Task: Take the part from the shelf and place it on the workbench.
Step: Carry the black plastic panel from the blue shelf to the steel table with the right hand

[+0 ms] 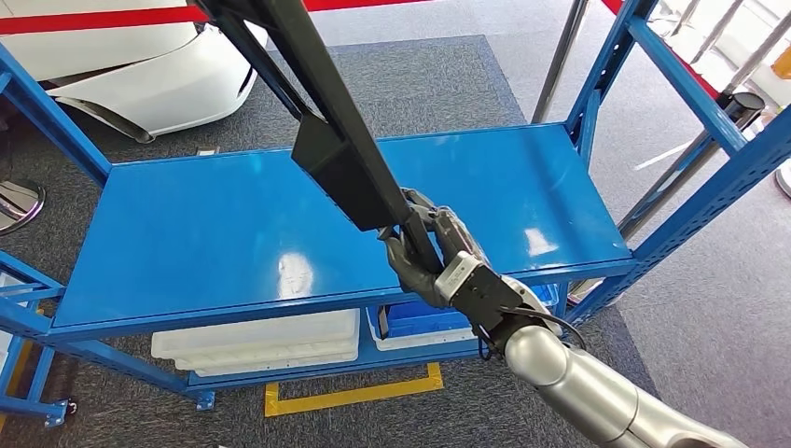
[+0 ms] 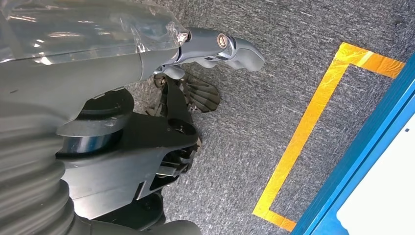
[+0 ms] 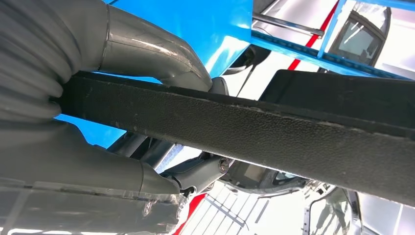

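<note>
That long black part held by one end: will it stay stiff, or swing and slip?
The black part looks rigid: it runs straight, with no sag. Since the right hand grips it near one end, it probably levers hard on the wrist. Its grainy surface likely resists slipping.

My left hand (image 2: pixel 195 73) hangs empty over grey carpet (image 2: pixel 254 132), fingers loosely apart, near a yellow tape outline (image 2: pixel 306 132) beside a blue shelf rail (image 2: pixel 372 147).
</note>
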`<state>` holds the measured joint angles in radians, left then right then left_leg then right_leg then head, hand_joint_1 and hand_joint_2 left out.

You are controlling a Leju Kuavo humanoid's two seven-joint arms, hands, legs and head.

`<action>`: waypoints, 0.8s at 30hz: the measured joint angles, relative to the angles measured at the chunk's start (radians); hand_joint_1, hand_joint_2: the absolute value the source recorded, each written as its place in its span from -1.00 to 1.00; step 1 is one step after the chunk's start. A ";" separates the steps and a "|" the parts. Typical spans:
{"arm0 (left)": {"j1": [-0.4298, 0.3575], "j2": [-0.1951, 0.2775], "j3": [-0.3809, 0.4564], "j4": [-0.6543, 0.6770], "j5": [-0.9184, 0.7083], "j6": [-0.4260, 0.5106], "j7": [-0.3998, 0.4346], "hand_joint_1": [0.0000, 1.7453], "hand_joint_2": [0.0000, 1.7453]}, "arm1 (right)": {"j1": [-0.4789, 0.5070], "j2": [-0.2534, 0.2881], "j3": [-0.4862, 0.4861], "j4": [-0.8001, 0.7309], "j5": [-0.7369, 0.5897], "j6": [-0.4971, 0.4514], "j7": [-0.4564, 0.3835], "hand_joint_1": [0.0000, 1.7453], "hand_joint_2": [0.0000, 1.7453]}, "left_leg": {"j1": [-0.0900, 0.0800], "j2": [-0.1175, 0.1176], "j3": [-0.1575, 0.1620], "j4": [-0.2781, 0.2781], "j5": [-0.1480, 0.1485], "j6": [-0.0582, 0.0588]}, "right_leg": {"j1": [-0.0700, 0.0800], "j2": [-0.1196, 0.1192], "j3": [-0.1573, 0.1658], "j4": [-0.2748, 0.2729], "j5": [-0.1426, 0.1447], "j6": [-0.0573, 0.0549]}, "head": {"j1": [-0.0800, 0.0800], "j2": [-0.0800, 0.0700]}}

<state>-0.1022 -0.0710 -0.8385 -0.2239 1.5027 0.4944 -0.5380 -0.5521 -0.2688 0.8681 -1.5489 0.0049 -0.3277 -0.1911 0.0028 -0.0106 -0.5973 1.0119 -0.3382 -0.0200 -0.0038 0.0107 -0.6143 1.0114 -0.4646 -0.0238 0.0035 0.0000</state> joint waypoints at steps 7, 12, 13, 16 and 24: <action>0.000 0.000 0.000 0.000 -0.002 -0.001 0.000 -1.00 1.00 | 0.002 -0.003 -0.001 -0.005 0.000 0.000 0.000 1.00 1.00 | -0.001 0.000 0.000 0.001 -0.001 0.000 | -0.003 0.000 0.000 0.000 0.000 0.000 | 0.000 0.000; 0.000 0.000 0.000 0.000 -0.009 -0.009 0.005 -1.00 1.00 | 0.007 -0.005 -0.003 -0.007 0.006 -0.001 -0.003 1.00 1.00 | -0.004 0.000 -0.001 0.003 -0.002 0.002 | -0.006 0.000 0.000 0.000 0.000 0.001 | -0.001 0.000; 0.000 0.000 0.000 0.000 -0.012 -0.010 0.007 -1.00 1.00 | 0.010 -0.005 -0.004 -0.008 0.009 -0.001 -0.004 1.00 1.00 | -0.005 0.000 -0.001 0.004 -0.002 0.003 | -0.006 0.000 0.000 0.000 -0.001 0.001 | -0.001 0.000; 0.000 0.000 0.000 0.000 -0.015 -0.012 0.010 -1.00 1.00 | 0.018 -0.005 -0.008 -0.012 0.017 -0.001 -0.004 1.00 1.00 | -0.007 0.000 -0.002 0.008 -0.005 0.006 | -0.007 -0.001 0.001 0.000 -0.001 0.004 | -0.003 0.000; -0.001 0.000 -0.001 0.001 -0.021 -0.013 0.013 -1.00 1.00 | 0.030 -0.010 -0.015 -0.023 0.023 -0.003 -0.003 1.00 1.00 | 0.004 0.008 0.011 -0.017 0.015 0.031 | -0.011 -0.003 -0.045 0.131 -0.092 0.027 | 0.006 0.000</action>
<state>-0.1028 -0.0706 -0.8397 -0.2232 1.4816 0.4810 -0.5252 -0.5219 -0.2784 0.8535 -1.5717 0.0276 -0.3309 -0.1944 0.0067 -0.0029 -0.5859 0.9953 -0.3235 0.0110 -0.0145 0.0080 -0.6594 1.1420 -0.5565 0.0029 0.0097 0.0000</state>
